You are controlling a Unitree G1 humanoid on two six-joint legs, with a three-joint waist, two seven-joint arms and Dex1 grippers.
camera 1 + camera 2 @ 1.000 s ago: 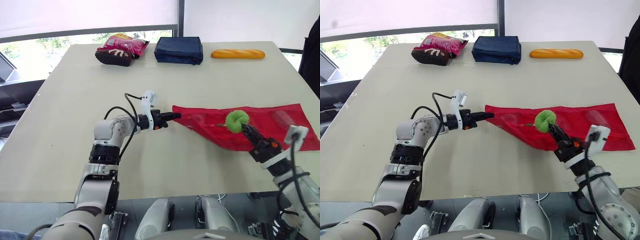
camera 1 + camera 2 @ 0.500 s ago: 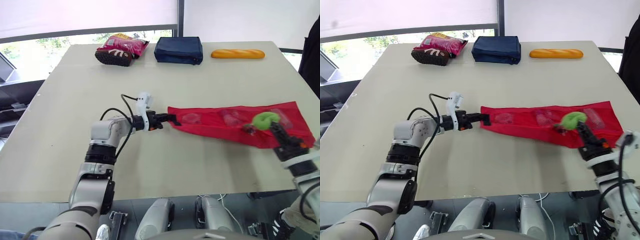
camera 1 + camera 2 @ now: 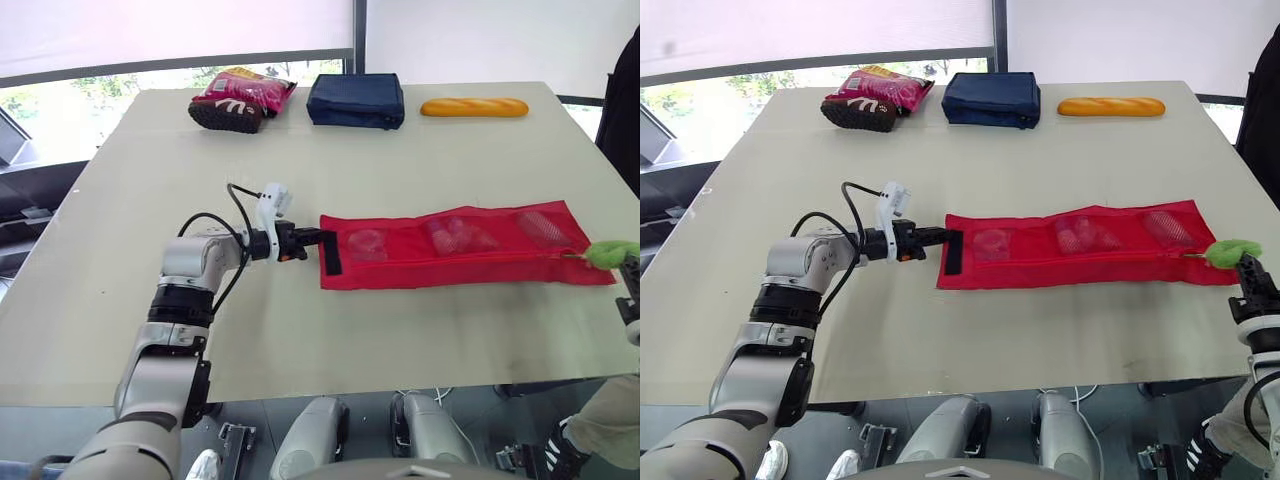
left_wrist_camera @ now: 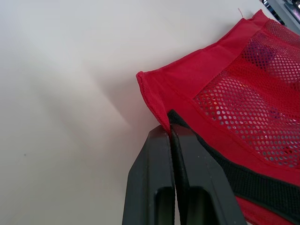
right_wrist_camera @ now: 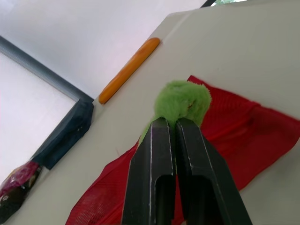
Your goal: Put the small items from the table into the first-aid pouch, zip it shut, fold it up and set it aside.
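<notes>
Pinch grip at left gripper: fingers pressed together on the red hem at the near end of first-aid pouch, just beside black strap. Likely an anchor hold, to keep fabric taut against pull from the other end. Outward from that claw, pouch flat on table, stretched straight away from the fingertips, mesh pockets up, small items already inside behind the mesh. At the far end, right gripper clamped on green tuft of the zipper pull, tuft just past the pouch corner, so zip judged run to its end or nearly; slider itself too small to tell. Opposed holds at both ends, yet some folds and a wavy edge remain. Next, by judgement: release tuft, then fold; risk of dragging pouch over the table edge near right claw if tension kept. Well beyond the pouch, far from both claws: snack bag, navy case, bread loaf, apparently not part of the job.
</notes>
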